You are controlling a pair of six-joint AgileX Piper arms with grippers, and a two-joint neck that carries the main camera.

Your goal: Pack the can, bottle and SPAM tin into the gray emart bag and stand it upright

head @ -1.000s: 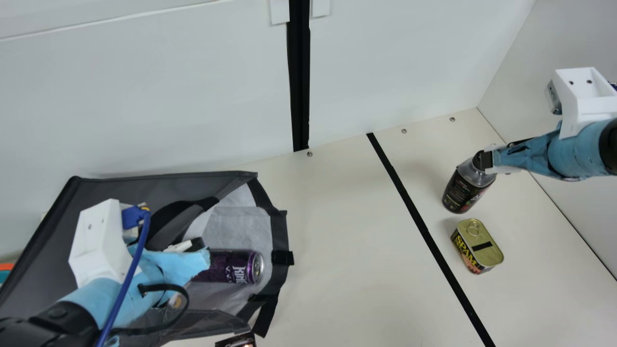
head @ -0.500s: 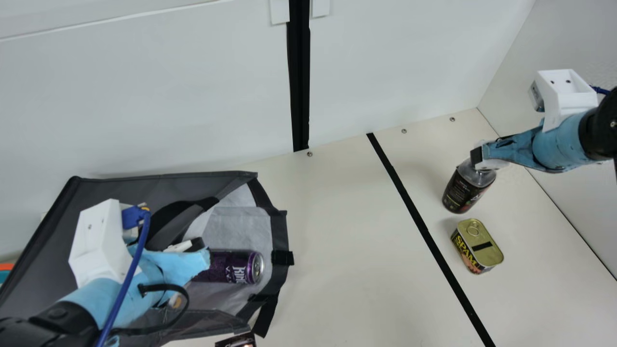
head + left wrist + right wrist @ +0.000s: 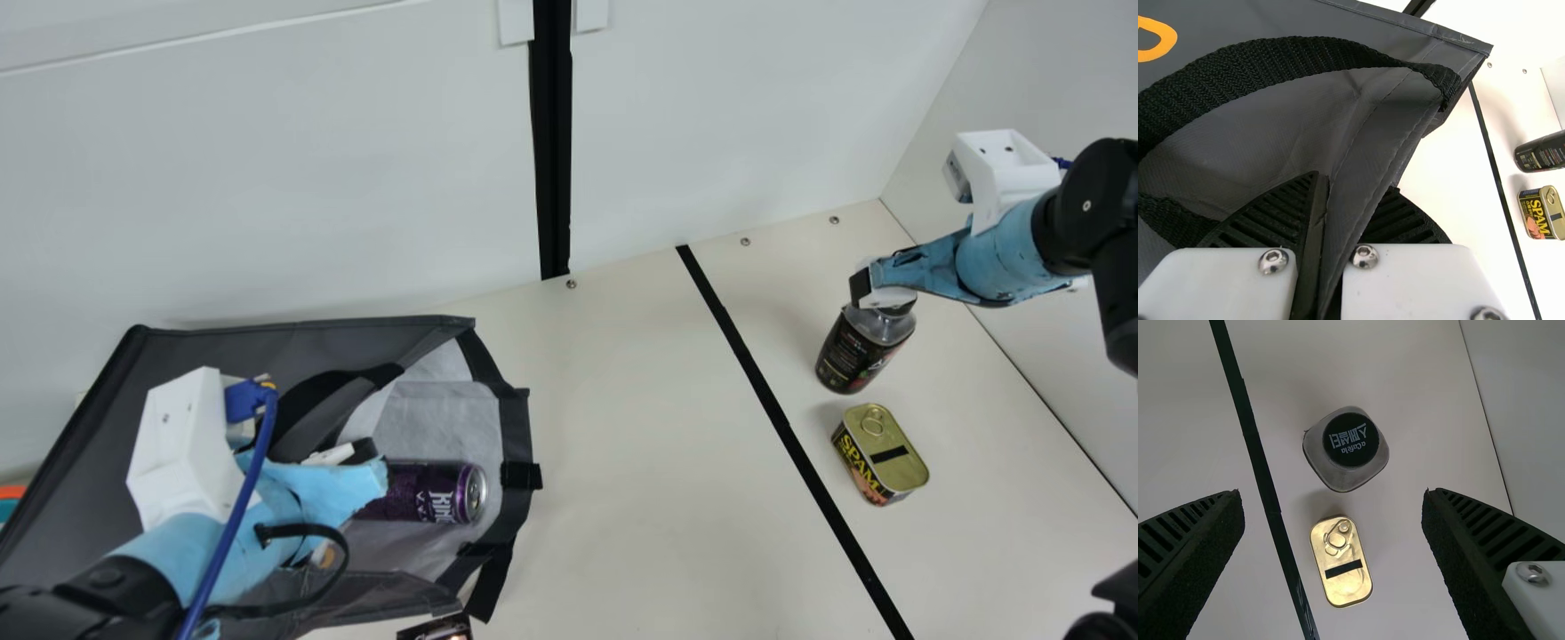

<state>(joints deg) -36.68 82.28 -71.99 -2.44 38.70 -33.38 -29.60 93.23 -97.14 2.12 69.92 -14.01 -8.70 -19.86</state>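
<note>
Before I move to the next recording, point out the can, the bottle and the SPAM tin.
Can (image 3: 422, 494): main view, on its purple side.
Bottle (image 3: 855, 353): main view, on its dark label.
SPAM tin (image 3: 1341, 559): right wrist view, on its gold lid.

Purple can (image 3: 427, 492), seemingly speckled; gray bag (image 3: 240, 342).

The cream table (image 3: 640, 444) bears the gray bag (image 3: 267, 345), a black strip (image 3: 785, 425), the bottle (image 3: 853, 354) and SPAM tin (image 3: 878, 455).

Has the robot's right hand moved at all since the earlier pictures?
Yes. In the main view, the right gripper has shifted toward that view's left, closer to the long black strip.
</note>
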